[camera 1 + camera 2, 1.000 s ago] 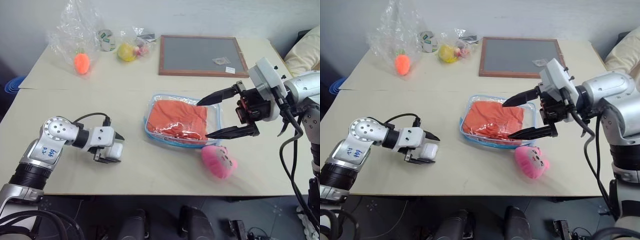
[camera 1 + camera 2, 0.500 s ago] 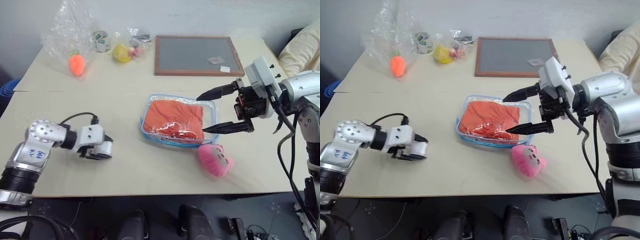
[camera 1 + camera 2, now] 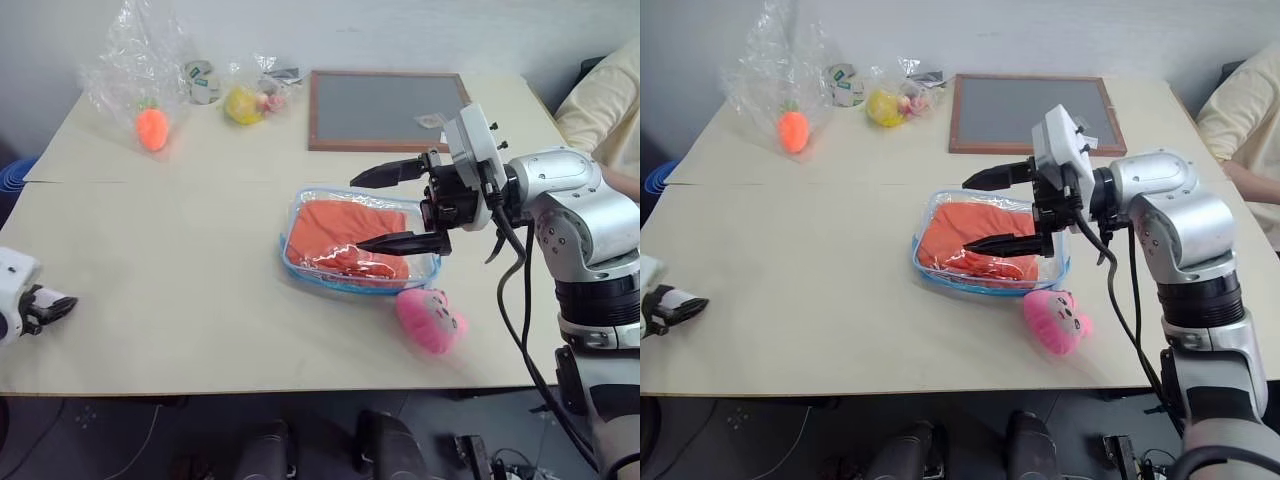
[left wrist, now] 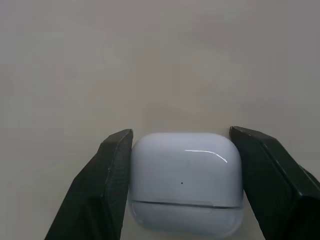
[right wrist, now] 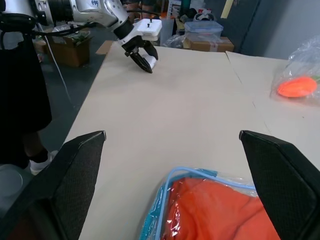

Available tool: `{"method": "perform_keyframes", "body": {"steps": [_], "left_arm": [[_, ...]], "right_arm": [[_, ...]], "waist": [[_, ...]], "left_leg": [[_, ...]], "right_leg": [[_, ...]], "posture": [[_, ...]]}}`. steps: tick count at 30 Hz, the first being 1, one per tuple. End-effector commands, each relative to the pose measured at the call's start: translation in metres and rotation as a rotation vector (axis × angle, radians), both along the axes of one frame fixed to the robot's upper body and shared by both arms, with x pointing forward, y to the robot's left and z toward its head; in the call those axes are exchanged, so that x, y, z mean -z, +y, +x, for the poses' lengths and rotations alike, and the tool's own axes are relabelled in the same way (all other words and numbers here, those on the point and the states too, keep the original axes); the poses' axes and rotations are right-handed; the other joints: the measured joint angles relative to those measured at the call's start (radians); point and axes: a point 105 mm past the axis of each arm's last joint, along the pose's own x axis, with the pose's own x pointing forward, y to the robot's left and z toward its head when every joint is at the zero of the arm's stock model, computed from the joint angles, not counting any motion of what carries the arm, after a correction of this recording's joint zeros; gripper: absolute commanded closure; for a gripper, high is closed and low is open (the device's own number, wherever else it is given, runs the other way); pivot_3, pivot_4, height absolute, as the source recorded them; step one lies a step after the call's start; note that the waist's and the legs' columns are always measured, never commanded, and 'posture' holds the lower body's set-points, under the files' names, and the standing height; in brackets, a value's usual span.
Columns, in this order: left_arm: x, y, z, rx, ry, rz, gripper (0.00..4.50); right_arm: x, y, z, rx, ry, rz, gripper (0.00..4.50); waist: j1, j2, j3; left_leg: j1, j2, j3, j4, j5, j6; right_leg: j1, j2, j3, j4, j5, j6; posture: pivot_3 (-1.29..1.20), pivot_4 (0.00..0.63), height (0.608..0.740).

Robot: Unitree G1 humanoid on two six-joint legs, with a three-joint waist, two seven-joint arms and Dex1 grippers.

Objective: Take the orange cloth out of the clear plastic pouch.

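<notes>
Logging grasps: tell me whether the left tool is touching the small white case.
Touching. In the left wrist view, the left tool has its fingers flush against both sides of the white case, no gap.

A pink plush toy [image 3: 431, 319] lies near the pale wooden worktop's [image 3: 180, 250] front edge; a wood-framed grey board [image 3: 385, 108] and an orange carrot-shaped toy [image 3: 151, 128] under crinkled clear plastic sit at the back.

Right claw [image 3: 385, 210] gapes wide, reaching leftward; left claw [image 4: 181, 187], apparently low and far left, grips.
</notes>
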Motion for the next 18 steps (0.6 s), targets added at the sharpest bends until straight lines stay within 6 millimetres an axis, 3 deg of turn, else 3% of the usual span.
{"method": "perform_keyframes", "body": {"steps": [1, 3, 7, 12, 14, 16, 18], "left_arm": [[-0.001, 0.012, -0.009, -0.098, -0.034, -0.027, 1.75], [0.002, 0.011, -0.01, -0.115, -0.045, -0.069, 1.02], [0.002, 0.014, -0.017, -0.159, -0.062, -0.086, 0.03], [-0.002, 0.014, -0.029, -0.17, -0.072, -0.086, 0.03], [-0.016, 0.01, -0.031, -0.148, -0.097, -0.074, 0.03], [-0.047, -0.012, -0.032, 0.015, -0.124, -0.037, 0.03], [-0.061, -0.044, -0.036, 0.226, -0.074, 0.024, 0.03]], "right_arm": [[-0.003, 0.002, -0.003, -0.027, -0.033, 0.001, 0.0], [-0.003, 0.003, -0.001, -0.028, -0.032, 0.0, 0.0], [-0.006, 0.004, 0.001, -0.03, -0.038, -0.002, 0.0], [-0.006, 0.002, 0.004, -0.018, -0.043, -0.007, 0.0], [-0.004, -0.003, 0.005, 0.003, -0.045, -0.021, 0.0], [-0.003, -0.014, 0.007, 0.041, -0.04, -0.037, 0.0], [-0.002, -0.022, 0.008, 0.07, -0.021, -0.041, 0.0]], "waist": [[-0.002, 0.0, 0.0], [-0.006, 0.0, 0.0], [-0.008, 0.0, 0.0], [-0.009, 0.0, 0.0], [-0.009, 0.0, 0.0], [-0.009, -0.003, -0.001], [-0.008, -0.006, -0.001]], "left_leg": [[0.0, 0.0, 0.0, 0.0, 0.0, 0.0], [0.0, 0.0, 0.0, 0.0, 0.0, 0.0], [0.001, 0.0, 0.002, 0.0, 0.0, 0.0], [0.001, 0.0, 0.004, -0.001, -0.001, 0.0], [0.001, 0.001, 0.005, -0.001, -0.001, 0.0], [0.001, 0.001, 0.005, -0.001, -0.001, 0.0], [0.0, 0.002, 0.005, -0.001, -0.002, 0.0]], "right_leg": [[0.0, 0.0, 0.0, 0.0, 0.0, 0.0], [0.0, 0.0, 0.0, 0.0, 0.0, 0.0], [-0.001, 0.0, 0.001, 0.001, 0.0, 0.0], [-0.002, 0.0, 0.003, 0.001, 0.0, 0.0], [-0.003, 0.0, 0.004, 0.001, 0.0, 0.0], [-0.003, 0.0, 0.004, 0.001, 0.0, 0.0], [-0.004, 0.0, 0.004, 0.0, 0.0, 0.0]], "posture": [[0.0, 0.15, 0.74], [0.0, 0.15, 0.74], [0.0, 0.15, 0.74], [0.0, 0.15, 0.74], [0.0, 0.15, 0.74], [0.0, 0.15, 0.74], [0.0, 0.15, 0.74]]}}
